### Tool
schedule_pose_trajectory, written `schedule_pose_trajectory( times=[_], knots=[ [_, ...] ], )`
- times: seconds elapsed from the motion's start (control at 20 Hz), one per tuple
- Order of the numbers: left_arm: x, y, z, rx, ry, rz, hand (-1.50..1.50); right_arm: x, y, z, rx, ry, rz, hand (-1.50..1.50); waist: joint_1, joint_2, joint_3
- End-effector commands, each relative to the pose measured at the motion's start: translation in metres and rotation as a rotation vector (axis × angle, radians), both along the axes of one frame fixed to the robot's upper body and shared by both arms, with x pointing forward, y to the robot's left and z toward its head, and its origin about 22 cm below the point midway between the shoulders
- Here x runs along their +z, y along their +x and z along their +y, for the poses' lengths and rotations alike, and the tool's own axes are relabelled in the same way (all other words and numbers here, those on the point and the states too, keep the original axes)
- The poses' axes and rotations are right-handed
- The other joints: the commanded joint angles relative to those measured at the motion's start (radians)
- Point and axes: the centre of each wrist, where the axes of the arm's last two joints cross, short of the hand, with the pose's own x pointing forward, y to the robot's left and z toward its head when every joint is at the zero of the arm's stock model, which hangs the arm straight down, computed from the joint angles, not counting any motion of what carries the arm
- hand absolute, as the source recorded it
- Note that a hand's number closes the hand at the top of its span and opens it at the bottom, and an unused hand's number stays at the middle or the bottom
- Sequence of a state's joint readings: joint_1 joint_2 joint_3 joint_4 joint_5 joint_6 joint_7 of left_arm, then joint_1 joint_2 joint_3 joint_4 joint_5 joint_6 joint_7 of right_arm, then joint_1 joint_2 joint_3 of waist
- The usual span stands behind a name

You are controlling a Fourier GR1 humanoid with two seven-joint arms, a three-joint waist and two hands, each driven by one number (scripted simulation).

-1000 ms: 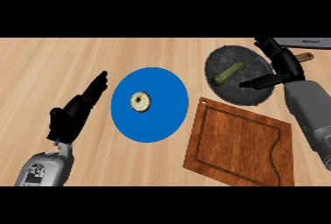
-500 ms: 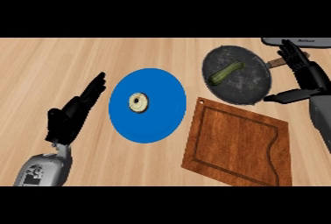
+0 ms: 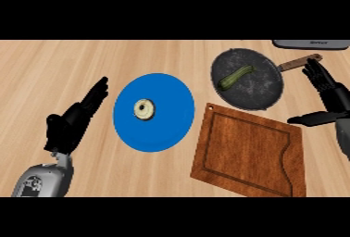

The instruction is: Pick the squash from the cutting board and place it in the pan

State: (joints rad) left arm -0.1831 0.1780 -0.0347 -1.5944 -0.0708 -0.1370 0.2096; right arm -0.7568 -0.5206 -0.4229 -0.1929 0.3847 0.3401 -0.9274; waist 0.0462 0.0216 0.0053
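now squash (image 3: 235, 77) inside pan (image 3: 263, 95), right hand (image 3: 331, 95) beside its rim, fingers wide, holding nothing

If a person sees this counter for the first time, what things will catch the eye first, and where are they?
The bright blue plate in the middle stands out most, with a small pale ring-shaped item lying on it. At the upper right, the dark pan holds the green squash, and the wooden cutting board lies below it. The right hand is open beside the pan, and the left hand rests open at the left.
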Motion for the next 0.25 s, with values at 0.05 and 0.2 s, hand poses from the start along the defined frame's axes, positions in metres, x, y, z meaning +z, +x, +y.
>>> schedule_pose_trajectory(
  times=[0.05,0.2],
  knots=[
    [0.000,0.000,-0.001,-0.001,-0.002,0.014,0.00,-0.022,-0.018,-0.002,0.131,0.094,-0.087,-1.50,-0.010,-0.005,0.000],
    [0.009,-0.001,-0.008,-0.011,0.011,0.002,0.00,-0.032,-0.037,-0.018,0.088,0.095,-0.090,-1.50,-0.011,-0.006,0.001]
  ],
)
